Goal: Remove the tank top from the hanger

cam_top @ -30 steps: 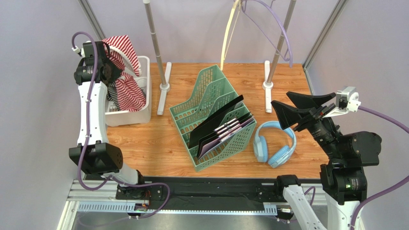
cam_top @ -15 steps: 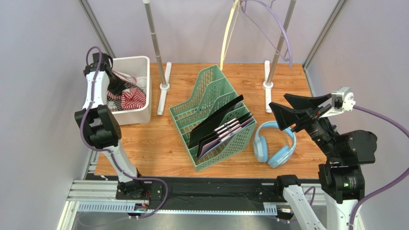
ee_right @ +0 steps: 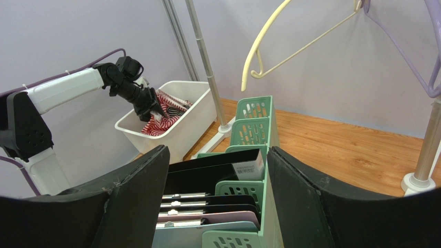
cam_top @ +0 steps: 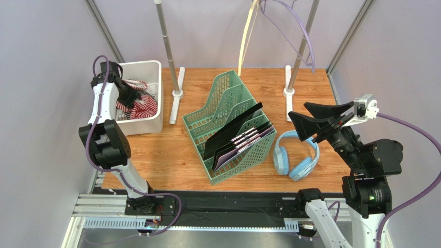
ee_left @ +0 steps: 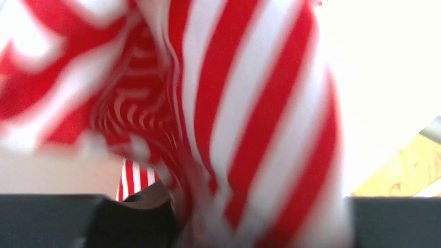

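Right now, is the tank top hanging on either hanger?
No, the striped tank top lies in the white bin; the yellow hanger and purple hanger hang bare.

Blurred red-and-white striped tank top (ee_left: 248, 129) close up, dark gripper (ee_left: 259, 227) below, table (ee_left: 406, 170) lower right

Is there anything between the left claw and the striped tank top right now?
Nothing visible. The left claw is down inside the white bin, right at the striped tank top, and the left wrist view is filled with its fabric.
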Controlling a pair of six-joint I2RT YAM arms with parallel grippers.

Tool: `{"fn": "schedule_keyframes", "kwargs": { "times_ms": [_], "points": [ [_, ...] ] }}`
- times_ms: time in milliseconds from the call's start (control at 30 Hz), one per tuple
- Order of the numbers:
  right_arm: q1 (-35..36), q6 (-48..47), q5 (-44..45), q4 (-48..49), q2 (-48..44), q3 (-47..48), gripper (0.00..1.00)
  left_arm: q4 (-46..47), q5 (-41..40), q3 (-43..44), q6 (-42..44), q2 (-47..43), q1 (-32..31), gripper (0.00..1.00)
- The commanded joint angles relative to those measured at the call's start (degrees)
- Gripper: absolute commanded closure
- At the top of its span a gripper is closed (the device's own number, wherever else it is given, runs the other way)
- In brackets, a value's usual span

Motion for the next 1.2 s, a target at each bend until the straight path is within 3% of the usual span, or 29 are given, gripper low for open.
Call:
{"fn": "schedule_keyframes", "kwargs": {
  "times_ms": [0, 33, 67, 200, 500, 933, 1167],
  "points": [
    [0.35, -1.02, 0.01, 0.48, -0.96, -0.18, 0.25, -1.57, -2.21, -0.18, -2.12, -4.45, 0.08, 0.36],
    [0.43, -1.02, 0.01, 0.48, -0.88, -0.27, 0.25, -2.54, -3.19, 0.18, -2.21, -4.54, 0.08, 0.33],
    [0.52, -1.02, 0.01, 0.48, -0.88, -0.35, 0.25, -3.25, -3.72, 0.62, -2.3, -4.8, 0.08, 0.07],
    [0.52, -1.02, -0.08, 0.48, -0.88, -0.71, 0.25, -5.37, -8.64, 0.28, -3.44, -7.43, 0.08, 0.01],
    [0.61, 0.47, -0.52, 1.53, 0.26, -1.76, 0.25, -2.74, -8.12, -3.77, -4.41, -17.72, -1.94, 0.01],
    [0.52, 1.79, 1.06, -0.31, 3.6, 0.43, 0.25, 6.58, -14.1, -13.08, -3.45, -37.4, -27.68, 0.01],
    [0.52, 5.48, 5.36, -3.39, 5.8, 1.14, 0.25, 10.72, -11.47, -12.31, 3.05, -37.68, -43.75, 0.01]
  ]
}}
